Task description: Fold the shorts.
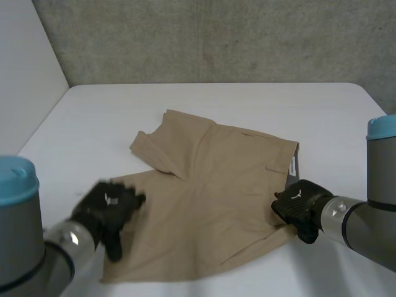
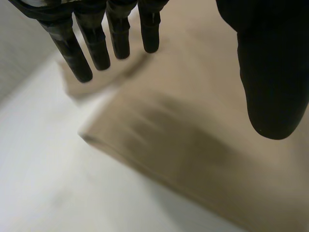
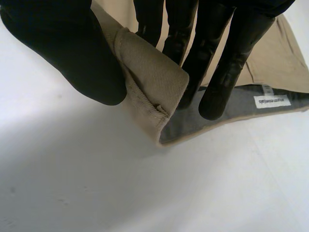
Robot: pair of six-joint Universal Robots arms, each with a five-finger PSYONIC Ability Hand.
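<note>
Tan shorts [image 1: 216, 192] lie spread on the white table [image 1: 247, 105], waistband toward the right and legs toward the left. My left hand [image 1: 108, 207] hovers over the near leg's hem at the shorts' left edge. In its wrist view that left hand [image 2: 270, 72] is open, fingers straight and thumb apart, with the hem [image 2: 193, 145] below it and nothing held. My right hand [image 1: 297, 207] is at the near corner of the waistband. There the right hand [image 3: 63, 48] pinches the lifted waistband corner [image 3: 154, 77] between thumb and fingers.
The grey inner lining with a white label [image 3: 273, 101] shows under the raised waistband. Bare white table surrounds the shorts, with a grey wall behind and the table's left edge [image 1: 43, 124] running back along a pale wall.
</note>
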